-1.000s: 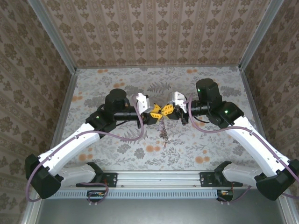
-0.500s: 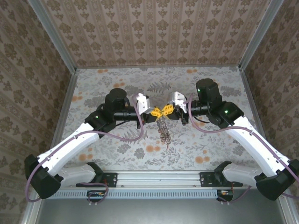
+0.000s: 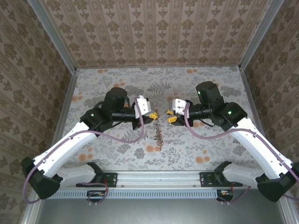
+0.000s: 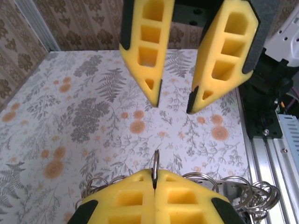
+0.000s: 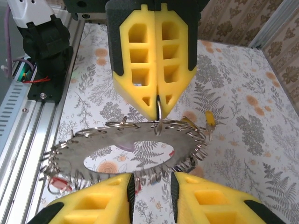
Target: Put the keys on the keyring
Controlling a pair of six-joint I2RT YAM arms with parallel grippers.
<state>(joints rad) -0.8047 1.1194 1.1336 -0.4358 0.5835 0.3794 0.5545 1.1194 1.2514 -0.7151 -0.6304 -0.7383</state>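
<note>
Left tool [image 5: 158, 111] clamped tight on small loop [image 5: 159, 103] at keyring's top edge. Keyring [image 5: 140, 140] hangs beneath, above tabletop [image 5: 243, 149]. Right tool [image 5: 150, 182] just beside keyring's rim, jaws slightly parted, gripping nothing. Yellow-headed key [image 5: 210, 116] and red-headed key [image 5: 58, 183] dangle from keyring's fringe. Threading looks largely done. Whether keys remain, cannot tell.

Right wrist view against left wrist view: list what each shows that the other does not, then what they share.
Right wrist view: the keyring's whole flat face, fringed with small rings, plus a red key and a yellow key. Left wrist view: the right gripper seen head-on, fingers apart with nothing between them. Both: the left gripper shut on a thin ring at the keyring's edge, above the floral table.
</note>
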